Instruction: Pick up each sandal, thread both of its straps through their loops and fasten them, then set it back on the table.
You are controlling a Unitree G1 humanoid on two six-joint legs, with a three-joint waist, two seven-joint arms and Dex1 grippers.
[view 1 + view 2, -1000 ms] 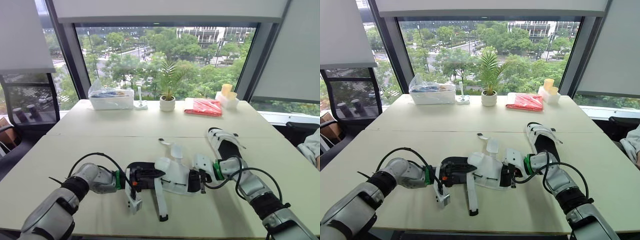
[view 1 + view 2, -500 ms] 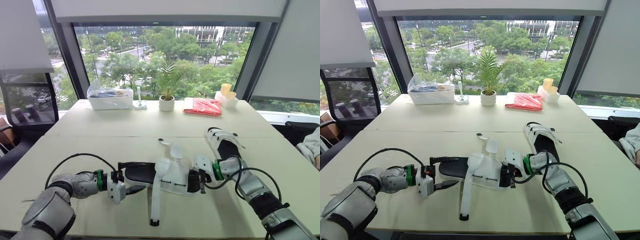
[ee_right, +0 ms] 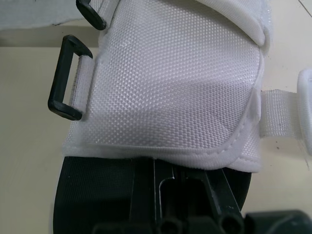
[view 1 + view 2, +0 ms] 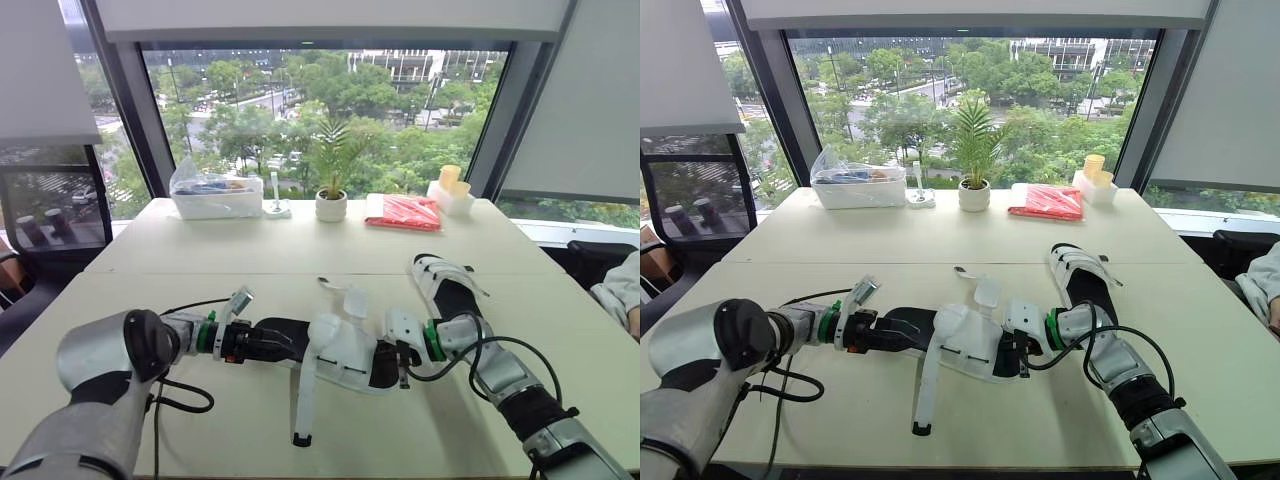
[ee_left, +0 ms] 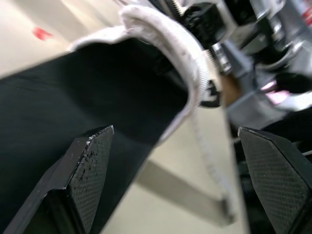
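Near sandal (image 4: 345, 350) is seen lying across the middle of the table (image 4: 200, 430), heel toward 9 o'clock, toe toward 3 o'clock. It is approached from both ends.

Left gripper (image 4: 268, 340) is placed at the heel end. Its fingers (image 5: 90, 170) are spread wide apart, with the black footbed and a white strap edge seen between them in the left wrist view. No clamping is noted.

Right gripper (image 4: 400, 357) is set at the toe end and appears clamped on the toe of the near sandal. In the right wrist view one black finger is seen lying on the black footbed, just below the white mesh upper.

Both straps are undone. One long strap (image 4: 303, 395) is trailed from the upper toward 6 o'clock, flat on the table. Two black loops (image 3: 68, 80) are noted on the edge of the mesh upper, nothing threaded through them.

Second sandal (image 4: 452, 290) is set at 1 o'clock from the first, near it and apart from it, flat on the table.

At the far edge are noted a clear tub (image 4: 217, 197) at 11 o'clock, a potted plant (image 4: 331, 205) at 12 and a red packet (image 4: 405, 213) at 1.
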